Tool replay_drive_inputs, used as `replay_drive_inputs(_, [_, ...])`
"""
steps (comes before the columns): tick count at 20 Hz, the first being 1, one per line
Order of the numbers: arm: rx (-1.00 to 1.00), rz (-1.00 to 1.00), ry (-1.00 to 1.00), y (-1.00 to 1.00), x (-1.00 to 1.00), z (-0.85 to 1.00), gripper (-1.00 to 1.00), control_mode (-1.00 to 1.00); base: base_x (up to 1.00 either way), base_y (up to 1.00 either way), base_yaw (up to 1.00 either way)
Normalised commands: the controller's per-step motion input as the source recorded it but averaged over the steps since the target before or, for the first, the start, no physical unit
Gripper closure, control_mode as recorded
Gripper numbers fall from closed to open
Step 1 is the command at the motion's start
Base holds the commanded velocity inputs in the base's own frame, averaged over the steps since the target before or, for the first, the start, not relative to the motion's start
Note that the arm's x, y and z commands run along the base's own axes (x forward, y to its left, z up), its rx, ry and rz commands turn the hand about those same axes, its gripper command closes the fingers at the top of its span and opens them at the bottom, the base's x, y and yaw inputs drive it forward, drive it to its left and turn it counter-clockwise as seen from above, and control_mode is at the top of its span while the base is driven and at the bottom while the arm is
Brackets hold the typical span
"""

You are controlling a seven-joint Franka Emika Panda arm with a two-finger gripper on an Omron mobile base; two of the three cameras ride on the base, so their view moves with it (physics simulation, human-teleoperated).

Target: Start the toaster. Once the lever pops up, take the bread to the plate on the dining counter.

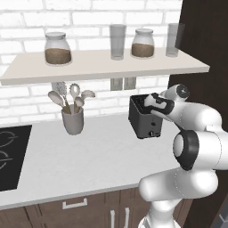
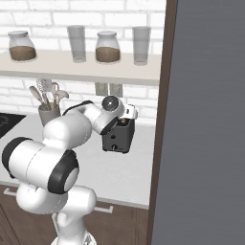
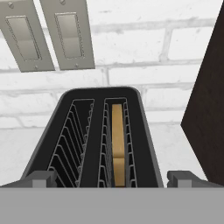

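toaster sat at the far right of the pale bench, beside the dark cabinet wall. bread stood down in its right slot, untoasted by the look of it. end effector hovered just above the near edge with fingers spread wide, holding nothing. starting the toaster, lifting the slice and the carry to the plate all seemed left to do.

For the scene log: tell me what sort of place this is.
A home kitchen, rendered: a toaster holding bread on a pale worktop, a black hob, and jars on a shelf.
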Motion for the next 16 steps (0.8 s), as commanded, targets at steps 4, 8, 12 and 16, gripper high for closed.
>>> replay_drive_inputs(4, [0.00, 0.00, 0.00, 0.00, 0.00, 0.00, -1.00, -1.00, 0.00, 0.00, 0.00])
replay_drive_inputs(8, [0.00, 0.00, 0.00, 0.00, 0.00, 0.00, -1.00, -1.00, 0.00, 0.00, 0.00])
replay_drive_inputs(12, [0.00, 0.00, 0.00, 0.00, 0.00, 0.00, -1.00, -1.00, 0.00, 0.00, 0.00])
replay_drive_inputs(16, [0.00, 0.00, 0.00, 0.00, 0.00, 0.00, -1.00, -1.00, 0.00, 0.00, 0.00])
